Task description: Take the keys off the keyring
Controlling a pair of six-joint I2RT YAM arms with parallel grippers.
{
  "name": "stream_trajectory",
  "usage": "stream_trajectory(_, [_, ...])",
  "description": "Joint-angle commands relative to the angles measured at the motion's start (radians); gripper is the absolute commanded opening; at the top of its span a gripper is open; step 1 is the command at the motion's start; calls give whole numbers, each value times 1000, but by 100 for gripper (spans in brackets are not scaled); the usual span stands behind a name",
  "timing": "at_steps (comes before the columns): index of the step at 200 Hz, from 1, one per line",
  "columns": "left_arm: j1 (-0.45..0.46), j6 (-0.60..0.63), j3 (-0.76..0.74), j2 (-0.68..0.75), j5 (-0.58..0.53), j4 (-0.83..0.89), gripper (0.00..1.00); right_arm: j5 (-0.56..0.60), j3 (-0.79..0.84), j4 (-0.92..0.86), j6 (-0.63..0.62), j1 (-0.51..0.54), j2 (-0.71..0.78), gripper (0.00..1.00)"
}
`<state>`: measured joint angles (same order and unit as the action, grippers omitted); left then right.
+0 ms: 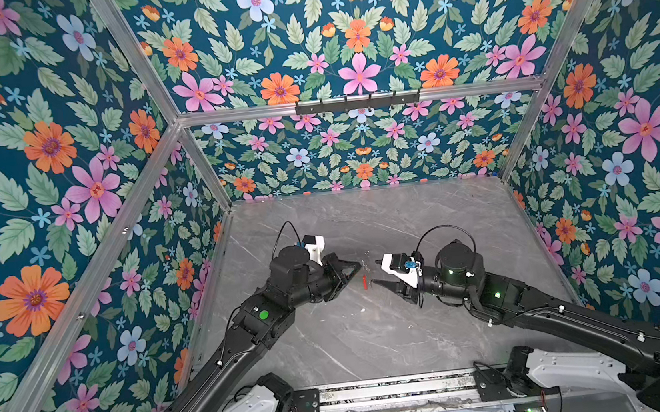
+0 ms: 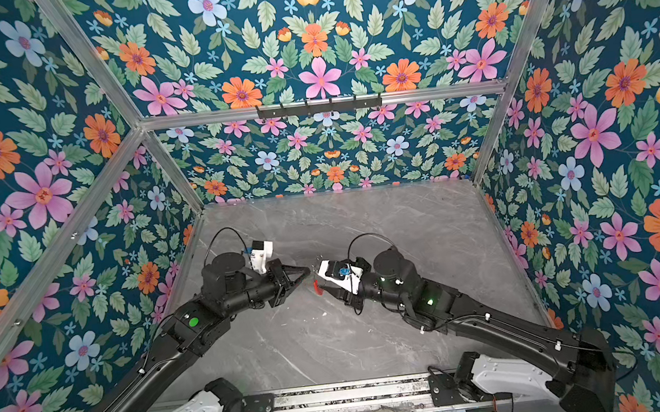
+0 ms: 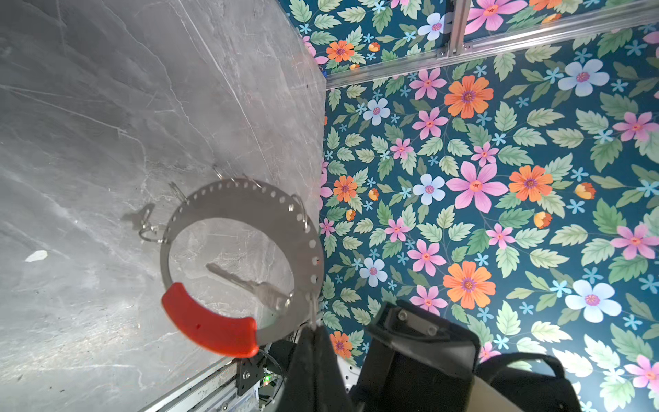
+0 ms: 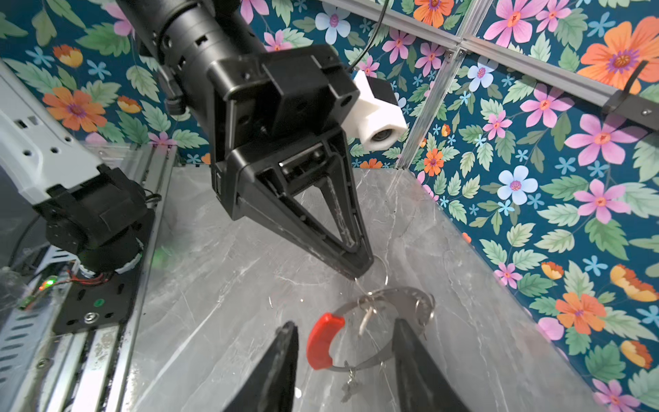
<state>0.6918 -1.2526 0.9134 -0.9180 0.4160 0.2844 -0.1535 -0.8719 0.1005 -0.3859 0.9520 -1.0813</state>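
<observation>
Left wrist view: left end effector (image 3: 313,333) pinches keyring (image 3: 249,199) aloft

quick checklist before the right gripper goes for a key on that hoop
1. left gripper shut on a small wire loop of the keyring: ok
2. Keyring lifted clear of the table: ok
3. right gripper open, fingers either side of the hoop: ok
4. A key hangs inside the hoop, another key outside it: ok
5. Right fingers lined up on a key: cannot tell
6. red sleeve clear of both grippers: ok
</observation>
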Motion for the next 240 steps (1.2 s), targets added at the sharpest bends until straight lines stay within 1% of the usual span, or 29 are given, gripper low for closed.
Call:
stream_trajectory(1, [-6,-14,-1,5,19,-36,0,140,-10,16,-110,39,-23,35])
stream_trajectory(19, [-9,-14,-2,8,22,-37,0,212,-1,56,-165,74,-38,26])
stream_trajectory(36, [-12,-16,-5,10,27,-40,0,234,4,78,-188,86,-43,21])
stream_trajectory(65, [-17,-16,-8,11,33,-42,0,281,1,109,-236,112,-62,20])
stream_trajectory(133, [-25,-14,-11,15,42,-47,0,332,-6,139,-273,125,-101,15])
stream_trajectory(178, [-27,-14,-13,15,47,-54,0,350,-10,152,-284,125,-112,13])
stream_trajectory(240, [-26,-16,-18,18,52,-67,0,344,-24,144,-284,126,-135,12])
